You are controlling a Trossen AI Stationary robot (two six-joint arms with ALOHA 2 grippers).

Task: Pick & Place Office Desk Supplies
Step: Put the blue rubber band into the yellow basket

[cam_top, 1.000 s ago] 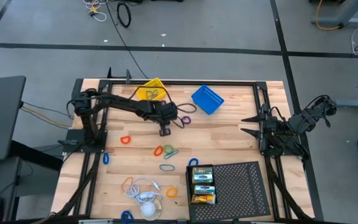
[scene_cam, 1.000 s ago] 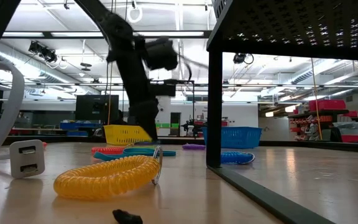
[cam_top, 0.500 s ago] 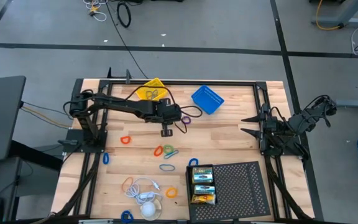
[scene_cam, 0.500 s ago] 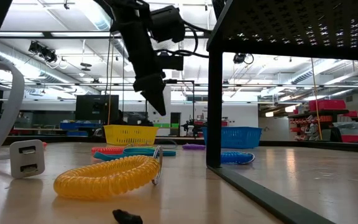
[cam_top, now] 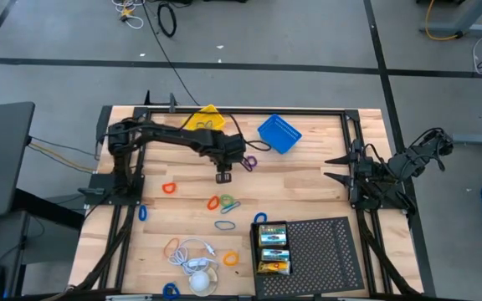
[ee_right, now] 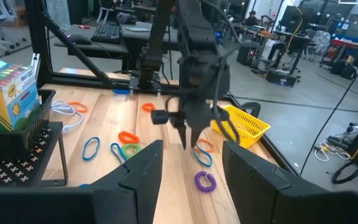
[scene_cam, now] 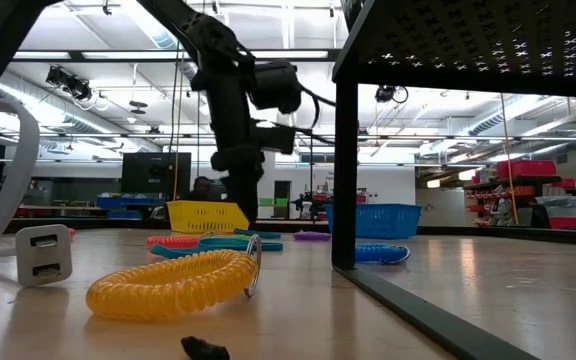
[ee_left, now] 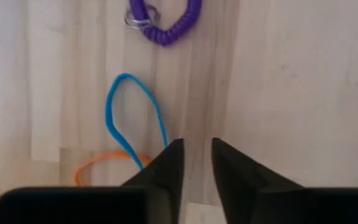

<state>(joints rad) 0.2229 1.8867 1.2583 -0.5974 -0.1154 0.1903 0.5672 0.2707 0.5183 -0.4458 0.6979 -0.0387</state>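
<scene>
My left gripper (cam_top: 223, 176) points steeply down over the middle of the table, open by a narrow gap (ee_left: 196, 154) with bare wood between the fingers. Beside its tips lie a thin blue loop (ee_left: 129, 115) and an orange loop (ee_left: 98, 168), and farther off a purple coil band (ee_left: 165, 25) (cam_top: 248, 162). Yellow-and-green crayon boxes (cam_top: 273, 248) stand in the black perforated tray (cam_top: 325, 251). More coloured loops (cam_top: 223, 202) lie flat nearer the front. My right gripper (cam_top: 328, 168) waits open at the right edge (ee_right: 191, 180).
A yellow basket (cam_top: 203, 123) and a blue basket (cam_top: 279, 134) stand at the far edge. A white cable with a charger (cam_top: 195, 263), an orange coil (cam_top: 231, 259) and loose loops (cam_top: 169, 188) lie at the front left. The raised tray fills the front right.
In the low view my left gripper rose and tipped to a slant half a second ago. It has since come down again and points steeply down over nearly the same spot. The loops and the purple coil have stayed where they were.
</scene>
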